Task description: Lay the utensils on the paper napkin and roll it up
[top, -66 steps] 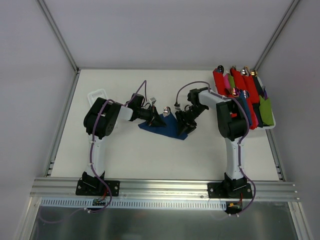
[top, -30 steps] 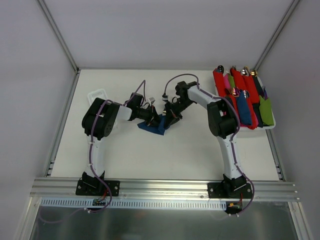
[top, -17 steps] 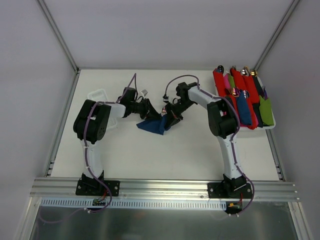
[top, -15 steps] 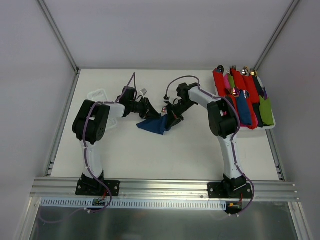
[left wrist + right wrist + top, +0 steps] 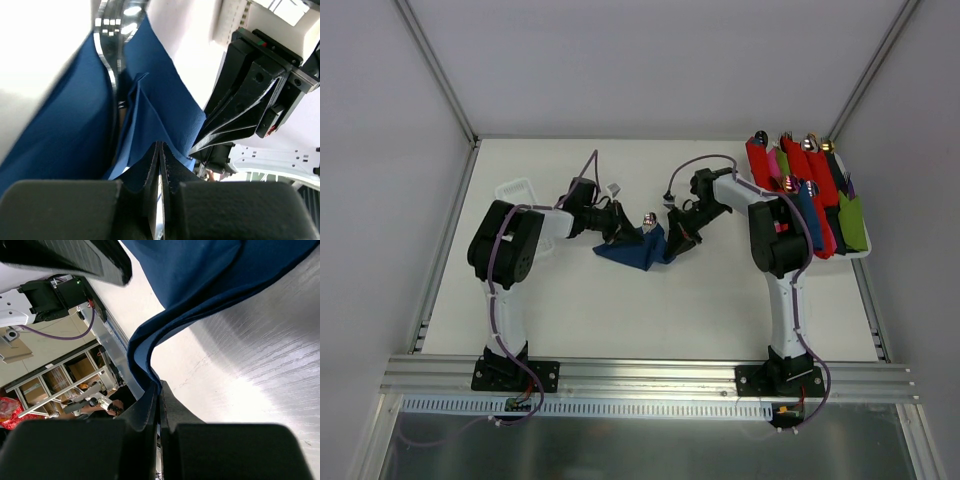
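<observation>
Overhead, the paper napkin (image 5: 638, 252) lies as a crumpled navy wedge near the middle of the worktop (image 5: 620, 320), somewhat toward the far edge. The left end effector (image 5: 626, 234) meets it from the left-edge side and the right end effector (image 5: 675, 244) from the right-edge side. A shiny spoon (image 5: 647, 219) bowl shows at the napkin's far side. The second of the utensils cannot be made out. A tray (image 5: 860, 255) of coloured rolls (image 5: 790, 165) occupies the far right corner, and a white basket (image 5: 515, 187) sits near the far left corner. Open room is ample toward the near edge. Between the two arms it is tight.

Left wrist: the left end effector (image 5: 159, 150) has its fingers pressed together, pinching a fold of the paper napkin (image 5: 165, 95). The spoon (image 5: 111, 50) lies along a crease in the sheet. The right arm (image 5: 255, 100) stands just beyond the napkin's edge.

Right wrist: the right end effector (image 5: 159, 390) is likewise closed, clamped on the paper napkin (image 5: 200, 275) at its edge. From there the sheet rises off the worktop (image 5: 250, 390) in a loose loop.

Findings, as judgement:
- Thin paper held at two pinch points may tear if the arms pull apart or unevenly.
- The fold is loose, so the spoon could slide out toward the far edge.
- The arms work very near each other, so any inward move risks contact.
</observation>
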Controlling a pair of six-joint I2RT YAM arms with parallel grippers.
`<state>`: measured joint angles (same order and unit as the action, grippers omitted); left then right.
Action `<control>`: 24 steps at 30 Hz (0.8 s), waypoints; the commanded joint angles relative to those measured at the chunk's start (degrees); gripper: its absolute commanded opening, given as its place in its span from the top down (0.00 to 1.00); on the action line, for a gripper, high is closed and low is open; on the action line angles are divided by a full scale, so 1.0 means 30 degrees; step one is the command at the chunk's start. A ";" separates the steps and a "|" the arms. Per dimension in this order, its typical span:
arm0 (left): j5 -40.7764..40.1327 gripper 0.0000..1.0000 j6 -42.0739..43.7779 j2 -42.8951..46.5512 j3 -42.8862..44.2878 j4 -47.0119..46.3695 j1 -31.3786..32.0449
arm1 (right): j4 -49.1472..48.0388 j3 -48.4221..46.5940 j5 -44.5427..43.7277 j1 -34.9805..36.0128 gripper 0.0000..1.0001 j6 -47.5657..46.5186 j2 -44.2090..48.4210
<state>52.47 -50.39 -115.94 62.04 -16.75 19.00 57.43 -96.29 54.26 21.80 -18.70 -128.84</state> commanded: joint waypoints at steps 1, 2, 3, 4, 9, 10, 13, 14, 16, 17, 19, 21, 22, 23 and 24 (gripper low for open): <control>0.0821 0.97 0.0215 -0.0376 0.0939 -0.0334 0.0578 | 0.0515 0.0134 -0.0039 -0.0031 1.00 -0.0388 0.1197; 0.0821 0.97 0.0186 -0.0551 0.0999 -0.0334 0.0782 | 0.0544 0.0134 -0.0040 -0.0031 1.00 -0.0388 0.1197; 0.0850 0.97 0.0157 -0.0698 0.1144 -0.0334 0.0871 | 0.0689 0.0105 -0.0069 -0.0002 1.00 -0.0446 0.1197; 0.0880 0.97 0.0127 -0.0815 0.1233 -0.0334 0.0959 | 0.0749 0.0105 -0.0098 -0.0031 1.00 -0.0563 0.1226; 0.0441 1.00 -0.0107 -0.1431 0.1204 -0.0130 0.1077 | 0.1071 0.0397 -0.0099 -0.0206 1.00 -0.0798 0.1519; 0.0324 1.00 -0.0107 -0.1547 0.1233 0.0046 0.1106 | 0.1159 0.0369 -0.0098 -0.0236 1.00 -0.0827 0.1577; -0.0261 1.00 0.0096 -0.1870 0.1349 0.0864 0.1107 | 0.1423 0.0223 0.0193 -0.0236 1.00 -0.0887 0.1695; -0.0437 1.00 0.0156 -0.2016 0.1351 0.1013 0.1078 | 0.1394 0.0135 0.0456 -0.0236 1.00 -0.0828 0.1724; -0.0613 1.00 0.0506 -0.2134 0.1555 0.1711 0.1107 | 0.1423 -0.0391 0.0721 -0.0178 0.99 -0.0419 0.1608; -0.0672 1.00 0.0595 -0.2251 0.1614 0.1862 0.1107 | 0.1423 -0.0625 0.1041 -0.0149 0.99 -0.0302 0.1491; -0.0819 1.00 0.0712 -0.2368 0.1760 0.2388 0.1078 | 0.1394 -0.1297 0.1365 -0.0002 0.98 0.0021 0.1081; -0.0936 1.00 0.0713 -0.2457 0.1703 0.2508 0.1078 | 0.1423 -0.1739 0.1746 0.0289 0.96 0.0284 0.0614; -0.1023 1.00 0.0771 -0.2457 0.1703 0.2566 0.1077 | 0.1423 -0.2089 0.1834 0.0378 0.95 0.0344 0.0466; -0.1053 1.00 0.0772 -0.2428 0.1674 0.2654 0.1077 | 0.1423 -0.2238 0.1922 0.0495 0.95 0.0460 0.0291; -0.1112 1.00 0.0801 -0.2399 0.1644 0.2713 0.1106 | 0.1423 -0.2413 0.2068 0.0670 0.94 0.0519 0.0144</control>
<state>51.79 -49.93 -122.58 66.30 -12.03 22.31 60.23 -100.36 56.95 22.28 -18.70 -127.98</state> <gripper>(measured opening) 0.004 0.053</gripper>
